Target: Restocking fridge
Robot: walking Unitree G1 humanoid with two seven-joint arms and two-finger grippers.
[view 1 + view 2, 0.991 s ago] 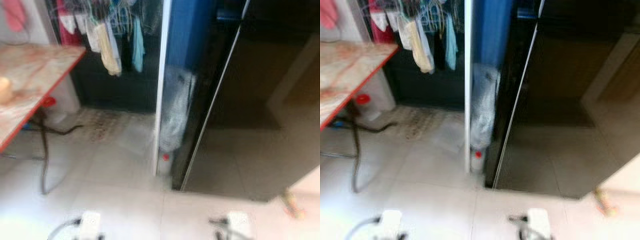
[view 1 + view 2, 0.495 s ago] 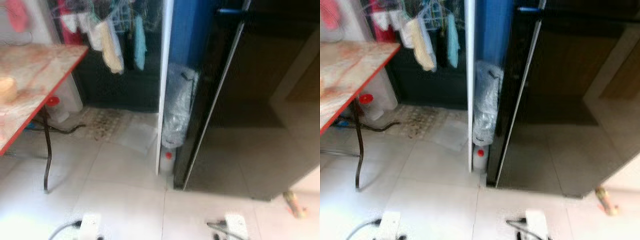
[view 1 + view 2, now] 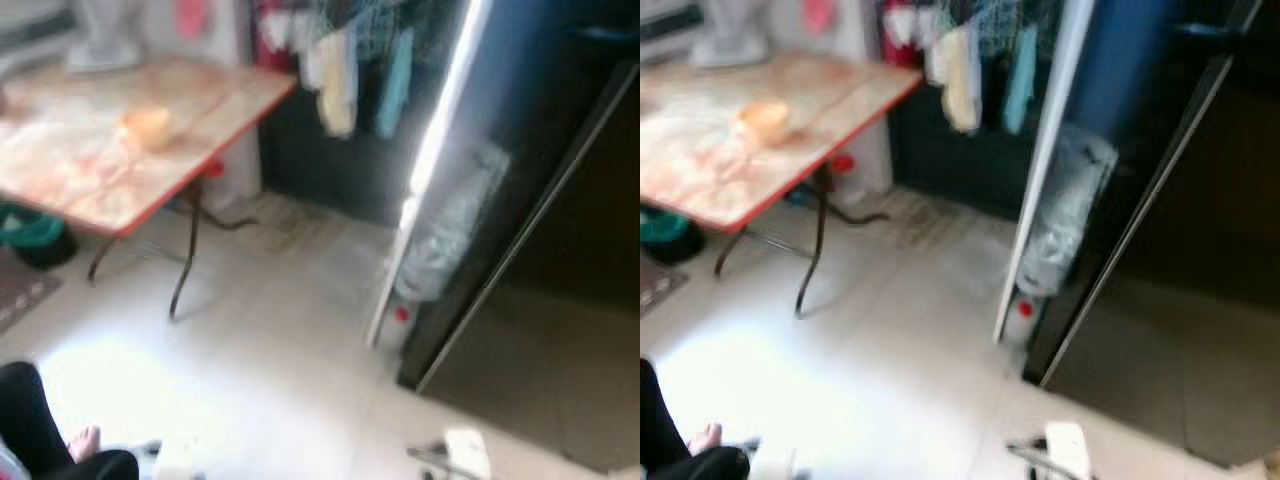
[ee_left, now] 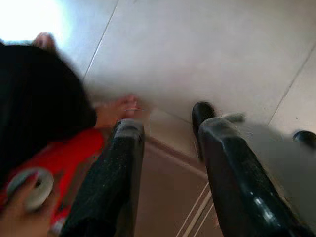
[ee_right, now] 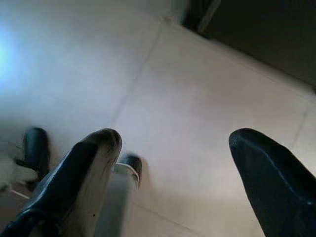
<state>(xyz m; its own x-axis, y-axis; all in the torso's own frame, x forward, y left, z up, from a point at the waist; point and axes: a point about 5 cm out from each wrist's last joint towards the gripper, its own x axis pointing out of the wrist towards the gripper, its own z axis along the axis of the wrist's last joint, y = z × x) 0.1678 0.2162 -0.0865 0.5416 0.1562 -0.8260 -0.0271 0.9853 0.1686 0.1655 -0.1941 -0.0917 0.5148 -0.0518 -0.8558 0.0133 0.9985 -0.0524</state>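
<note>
The black fridge point(image 3: 560, 300) stands shut at the right, with a silver strip running down its door edge. My left gripper point(image 4: 170, 131) hangs low over the tiled floor, open, with nothing between its fingers. My right gripper point(image 5: 175, 143) also hangs above the floor, its fingers wide open and empty. A small yellowish round thing point(image 3: 148, 127) lies on the red-edged table point(image 3: 90, 190) at the left; blur hides what it is.
A person point(image 3: 40, 440) in black sits at the lower left, a bare foot point(image 4: 118, 111) close to my left gripper. A red-capped bottle point(image 3: 400, 318) and a plastic-wrapped bundle point(image 3: 450, 230) stand beside the fridge. Clothes point(image 3: 340, 70) hang behind. Pale floor tiles point(image 3: 270, 380) lie between.
The camera has swung to the left: the table now shows more fully, the fridge sits further right, and a person's leg has come into view at the lower left.
</note>
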